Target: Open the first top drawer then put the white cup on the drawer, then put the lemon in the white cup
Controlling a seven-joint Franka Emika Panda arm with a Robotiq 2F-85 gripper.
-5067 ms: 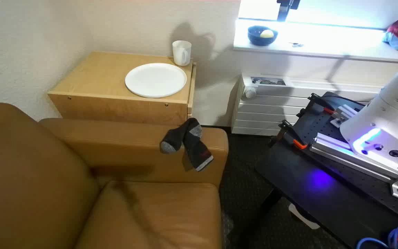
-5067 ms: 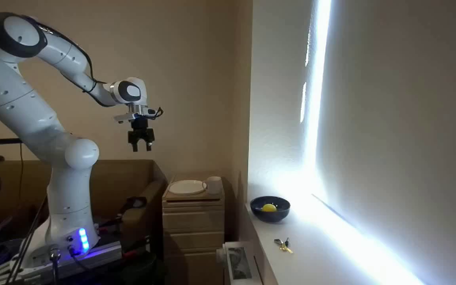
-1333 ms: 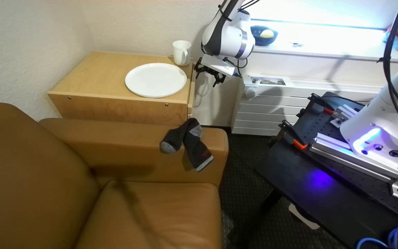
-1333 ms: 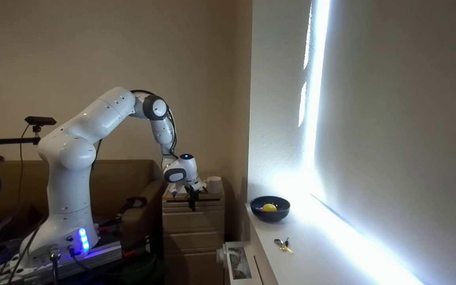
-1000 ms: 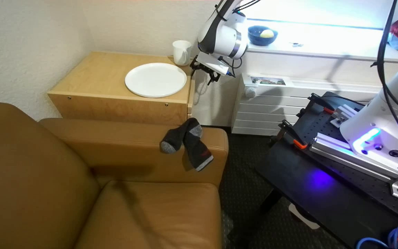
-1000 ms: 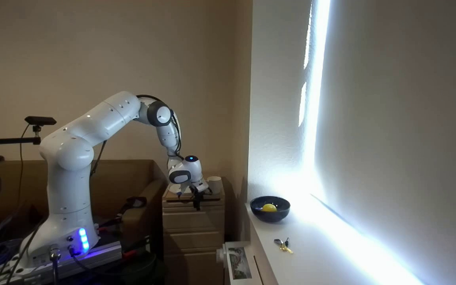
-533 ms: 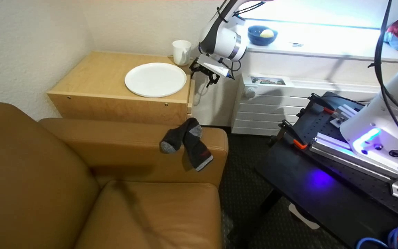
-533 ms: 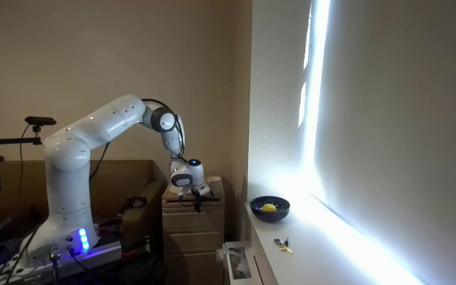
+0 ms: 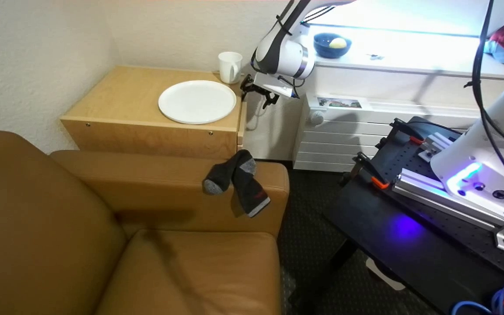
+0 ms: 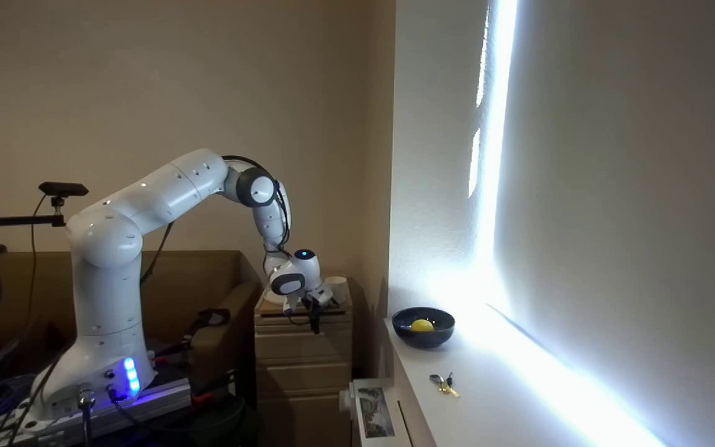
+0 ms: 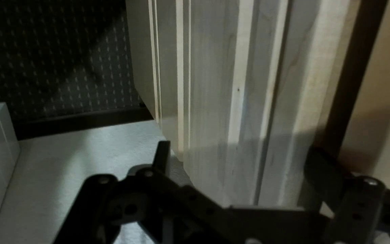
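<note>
Cabinet [image 9: 116, 92]: pale wood, stood beyond the sofa armrest [image 9: 155, 175] in an exterior view.
Top drawer [image 11: 300, 67]: light-wood front, looked closed, just under the dark gap [image 11: 350, 78] below the cabinet top.
Gripper [image 11: 239, 154]: fingers wide apart at the cabinet front, by the top drawer; in the wrist view one finger overlapped the gap, the other showed past the cabinet's edge. Contact couldn't be told.
Arm [image 10: 159, 183]: reached from left to the cabinet in an exterior view, tilted low at the wrist.
White cup [image 9: 227, 68]: upright on the cabinet top, far right corner in an exterior view, handle showed, near the gripper.
White plate [image 9: 197, 103]: flat on the same top, left of and nearer than the cup there.
Dark blue bowl [image 10: 422, 341]: on the windowsill [image 10: 488, 410], right of the cabinet in both exterior views.
Lemon [image 10: 422, 325]: sat in the dark blue bowl.
Keys [image 10: 444, 385]: lay on the windowsill, nearer than the bowl in an exterior view.
Radiator [image 9: 344, 138]: white, below the windowsill.
Socks [image 9: 242, 175]: dark grey, draped over the sofa armrest.
</note>
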